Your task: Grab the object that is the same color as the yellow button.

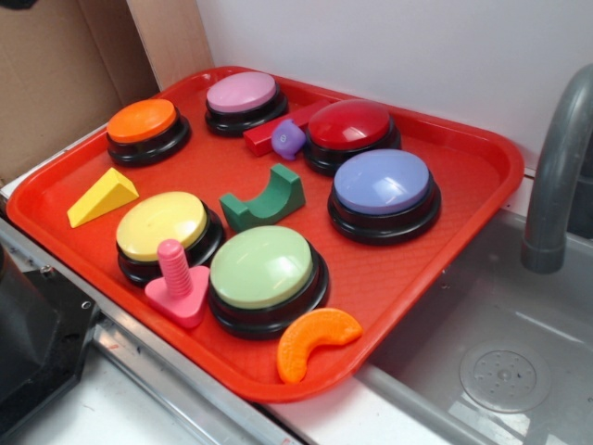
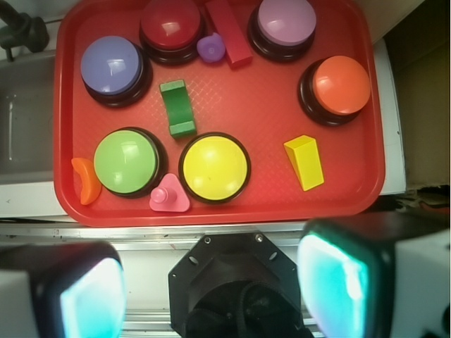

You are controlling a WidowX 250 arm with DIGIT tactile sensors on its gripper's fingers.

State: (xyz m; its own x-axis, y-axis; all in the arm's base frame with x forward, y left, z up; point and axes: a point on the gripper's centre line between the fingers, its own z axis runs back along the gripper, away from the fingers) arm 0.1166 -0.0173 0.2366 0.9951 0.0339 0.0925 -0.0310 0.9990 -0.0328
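Overview of the work area at an early stage of the task. A red tray (image 1: 482,176) lies beside a sink (image 1: 519,371) and carries six dome buttons and several small blocks. Among the buttons, the yellow button (image 1: 162,225) sits near the tray's front edge, with the green button (image 1: 262,267) just beside it and the blue button (image 1: 382,183), red button (image 1: 349,124), pink button (image 1: 242,92) and orange button (image 1: 142,120) farther back.

The object to be taken, a yellow wedge (image 1: 102,197), lies flat on the tray between the yellow and orange buttons, apart from both and with free space on every side. A green arch block (image 1: 264,199) stands near the tray's middle; a pink peg (image 1: 176,283) touches or nearly touches the yellow button's base; an orange crescent (image 1: 315,341) lies at the front corner.

Progress: nothing appears done. In the wrist view the pincer (image 2: 211,289) hangs high above the tray's near edge, its two pads spread wide and holding nothing; approach, descent and closure on the wedge all seem to remain.

Limits of view: the pads are blurred and cut off by the frame's lower edge. In the exterior view the arm is out of frame save a dark mass at lower left. A red bar is partly hidden there behind a small purple piece (image 1: 288,139) and the red button.
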